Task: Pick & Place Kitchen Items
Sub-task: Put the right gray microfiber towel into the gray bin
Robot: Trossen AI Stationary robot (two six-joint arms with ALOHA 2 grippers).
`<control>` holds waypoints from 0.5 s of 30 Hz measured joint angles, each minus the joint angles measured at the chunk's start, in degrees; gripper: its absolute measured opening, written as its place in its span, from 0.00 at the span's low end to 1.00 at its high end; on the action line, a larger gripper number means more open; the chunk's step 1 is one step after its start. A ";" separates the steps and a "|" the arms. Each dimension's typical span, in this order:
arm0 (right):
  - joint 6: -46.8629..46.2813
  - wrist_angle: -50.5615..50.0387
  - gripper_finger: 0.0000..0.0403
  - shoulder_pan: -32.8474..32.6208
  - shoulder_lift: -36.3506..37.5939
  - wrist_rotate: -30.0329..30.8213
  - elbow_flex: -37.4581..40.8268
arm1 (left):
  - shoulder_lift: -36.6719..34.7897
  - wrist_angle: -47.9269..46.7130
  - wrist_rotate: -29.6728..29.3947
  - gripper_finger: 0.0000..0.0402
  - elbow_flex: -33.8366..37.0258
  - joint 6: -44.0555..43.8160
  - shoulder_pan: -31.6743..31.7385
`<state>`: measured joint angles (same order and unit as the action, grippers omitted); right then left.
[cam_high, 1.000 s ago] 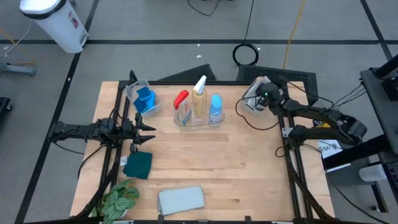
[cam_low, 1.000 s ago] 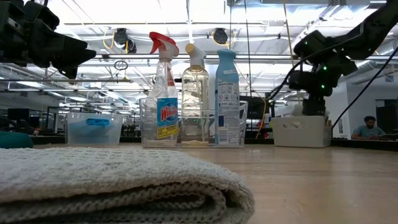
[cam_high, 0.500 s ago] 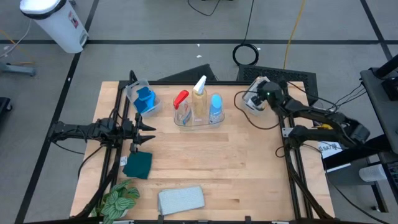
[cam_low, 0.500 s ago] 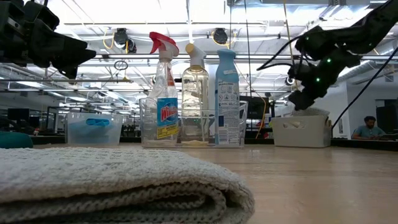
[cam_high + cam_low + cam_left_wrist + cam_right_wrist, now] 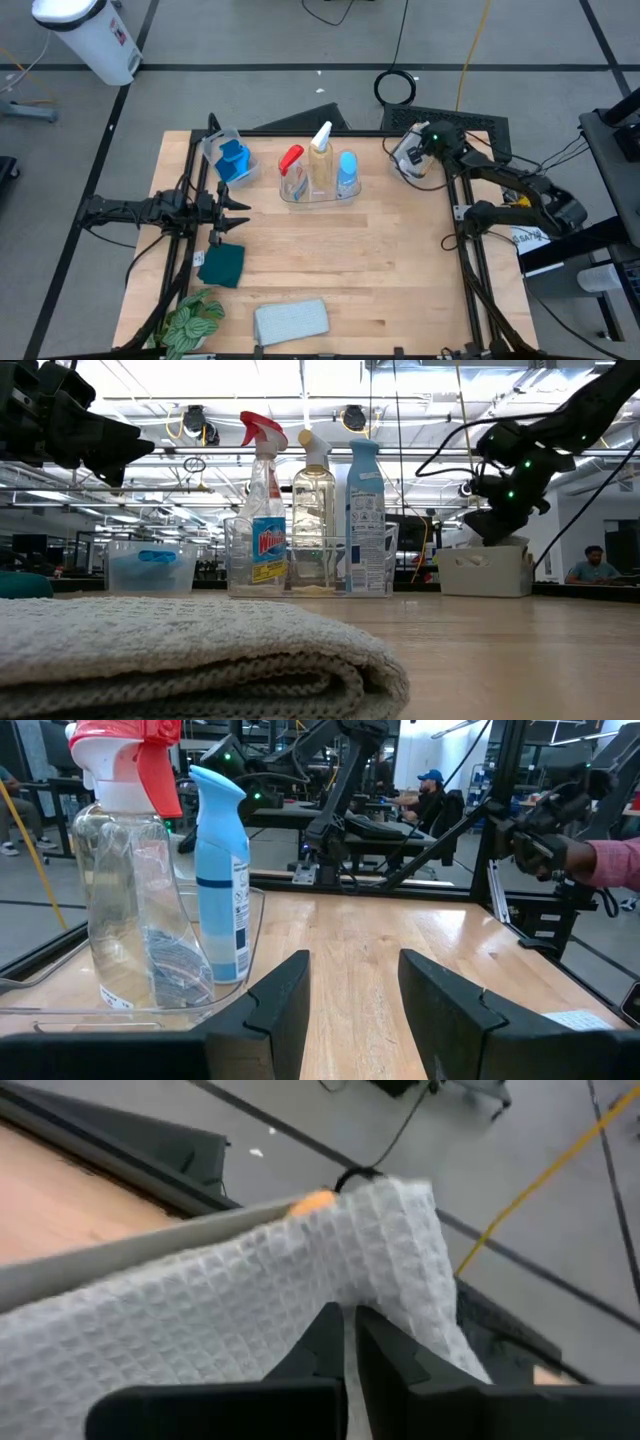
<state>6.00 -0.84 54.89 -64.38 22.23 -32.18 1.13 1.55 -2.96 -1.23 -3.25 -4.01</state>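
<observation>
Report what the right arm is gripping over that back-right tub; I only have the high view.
Observer: The right gripper has its jaws shut on a fold of the grey waffle towel.
Operator: Name anything else in there.
Observer: What looks like the orange sponge peeks out behind the towel, at the rim of the grey tub.
Operator: Check the left arm.
Observer: The left gripper has its jaws open and empty, facing the blue-capped bottle.
</observation>
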 joint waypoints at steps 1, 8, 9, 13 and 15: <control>-0.87 0.17 0.01 0.08 -0.78 -0.03 0.00 | -0.01 -0.01 -0.02 0.40 0.00 0.00 0.00; -4.04 0.23 0.00 1.25 -10.16 -4.66 0.00 | 0.00 0.01 0.00 0.40 0.00 0.00 0.00; -4.01 0.43 0.00 1.33 -11.64 -4.73 0.00 | -0.01 0.03 -0.01 0.40 0.00 0.00 0.00; -4.50 3.51 0.00 1.16 -15.10 -7.55 -0.13 | -0.02 0.01 0.00 0.40 0.00 0.00 0.02; -4.98 4.15 0.00 1.14 -15.65 -7.75 -0.13 | -0.02 0.01 0.00 0.40 0.00 0.00 0.00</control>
<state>1.02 3.31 56.03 -80.02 14.47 -32.32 1.11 1.56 -2.96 -1.23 -3.25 -4.01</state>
